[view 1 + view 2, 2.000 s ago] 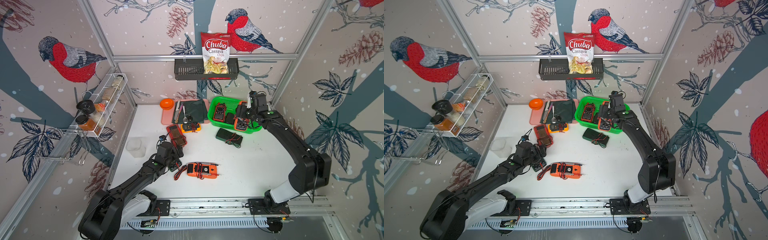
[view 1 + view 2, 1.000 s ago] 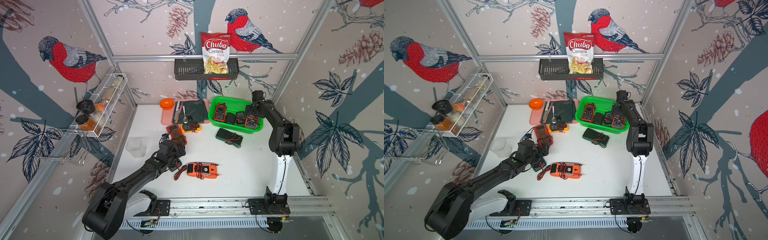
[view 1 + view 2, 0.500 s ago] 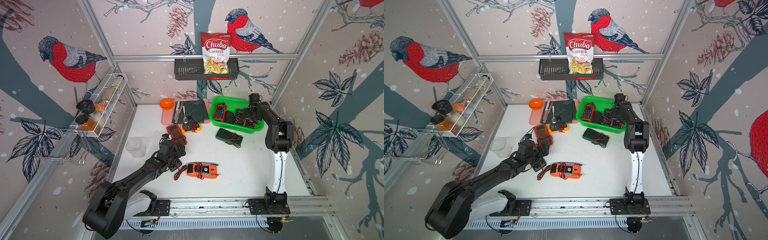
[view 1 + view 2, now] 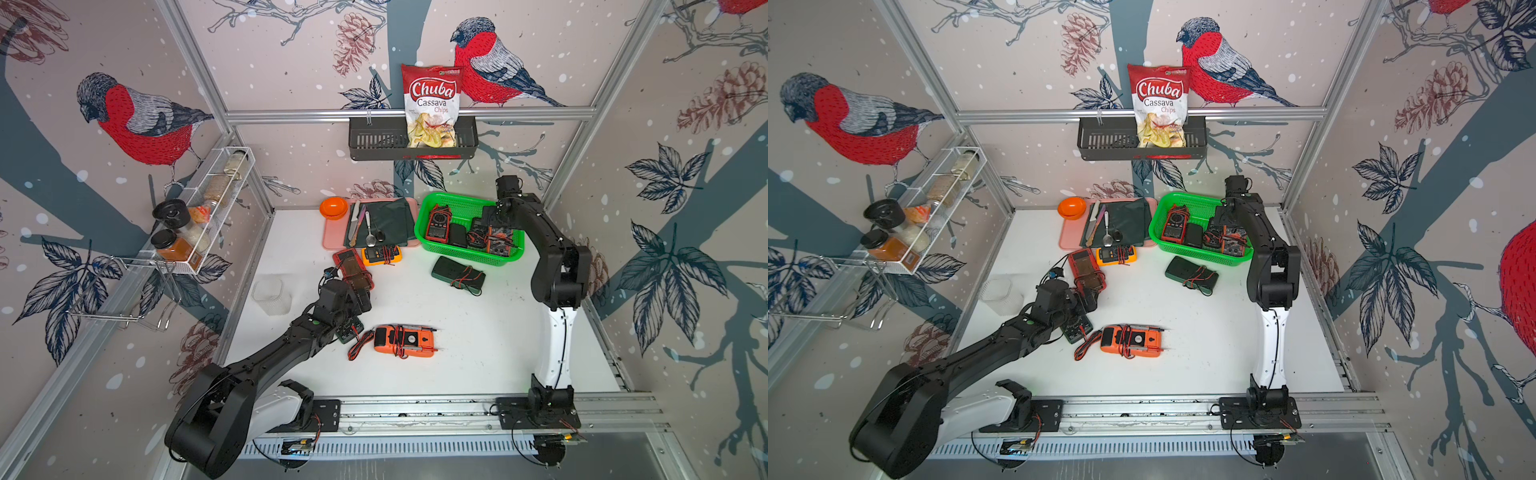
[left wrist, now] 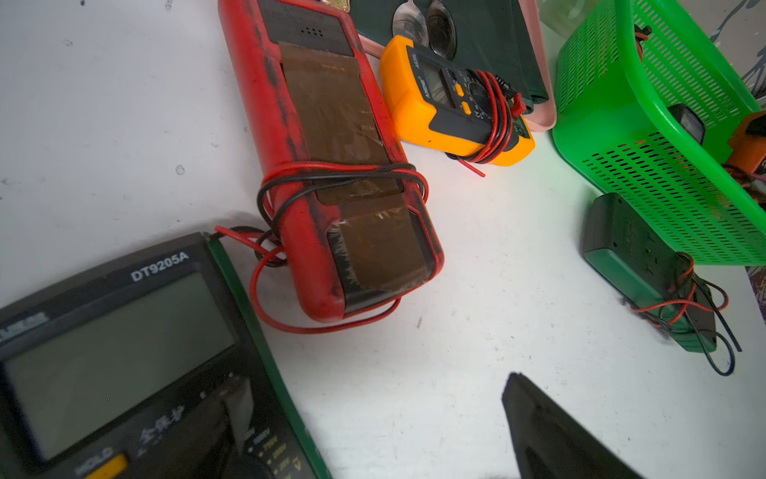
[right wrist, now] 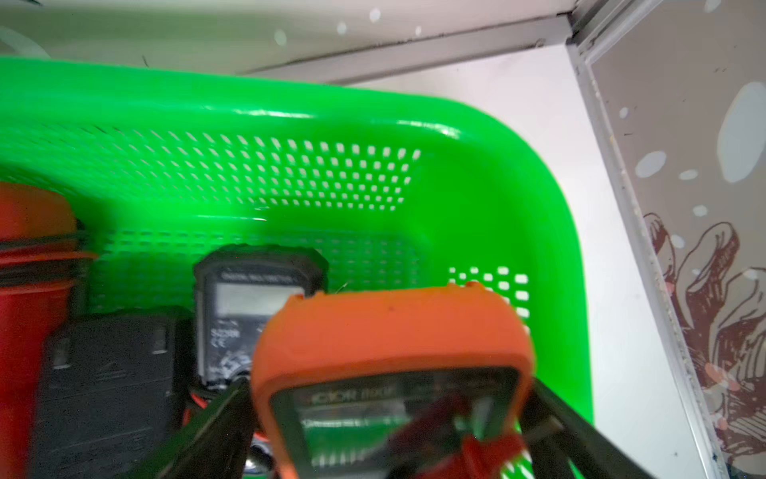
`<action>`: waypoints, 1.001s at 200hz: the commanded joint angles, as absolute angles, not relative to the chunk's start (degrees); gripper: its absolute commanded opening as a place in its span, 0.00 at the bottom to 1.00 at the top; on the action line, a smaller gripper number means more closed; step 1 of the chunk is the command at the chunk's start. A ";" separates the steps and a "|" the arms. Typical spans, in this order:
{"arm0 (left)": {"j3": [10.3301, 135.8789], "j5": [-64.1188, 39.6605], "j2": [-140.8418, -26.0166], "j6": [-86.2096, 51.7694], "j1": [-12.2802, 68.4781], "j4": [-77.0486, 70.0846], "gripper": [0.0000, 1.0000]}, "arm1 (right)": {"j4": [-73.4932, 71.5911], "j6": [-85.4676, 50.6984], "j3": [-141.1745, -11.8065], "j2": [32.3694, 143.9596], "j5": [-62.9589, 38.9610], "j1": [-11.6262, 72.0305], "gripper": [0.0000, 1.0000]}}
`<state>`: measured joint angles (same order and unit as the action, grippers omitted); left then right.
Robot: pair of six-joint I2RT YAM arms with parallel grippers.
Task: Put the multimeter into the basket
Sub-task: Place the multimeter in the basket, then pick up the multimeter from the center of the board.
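Nearest on the white bench, the left end effector hangs with jaws spread wide and empty over a black and green multimeter. Farther back, the right end effector reaches into the green basket. Its fingers flank an orange multimeter resting inside on other meters. It is freed, not pinched. To finish well, lift straight up, clear of the wound leads.
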<state>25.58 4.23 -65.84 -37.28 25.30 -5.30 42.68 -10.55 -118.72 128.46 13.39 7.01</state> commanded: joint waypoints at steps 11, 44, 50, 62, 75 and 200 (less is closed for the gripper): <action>25.57 3.69 -65.22 -37.08 25.25 -6.37 0.98 | 43.24 -10.72 -117.70 126.26 15.18 7.12 1.00; 25.16 3.70 -64.36 -37.21 25.22 -6.29 0.98 | 43.00 -11.07 -116.34 124.94 15.41 7.28 1.00; 25.14 3.71 -64.24 -37.24 25.22 -6.31 0.98 | 42.94 -11.06 -116.03 124.52 15.32 7.40 1.00; 25.05 3.70 -64.00 -37.18 25.25 -6.11 0.98 | 42.76 -11.19 -115.16 123.55 15.00 7.78 1.00; 24.96 3.78 -63.72 -37.18 25.22 -6.07 0.98 | 41.84 -11.29 -113.34 121.98 14.38 8.20 0.96; 23.76 6.87 -60.00 -38.25 25.22 -0.47 0.98 | 26.90 -9.14 -75.83 93.92 11.01 31.54 1.00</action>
<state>24.27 4.82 -60.88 -37.32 25.30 -2.83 31.79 -10.63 -81.30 98.04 9.85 25.21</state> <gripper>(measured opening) 0.983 0.978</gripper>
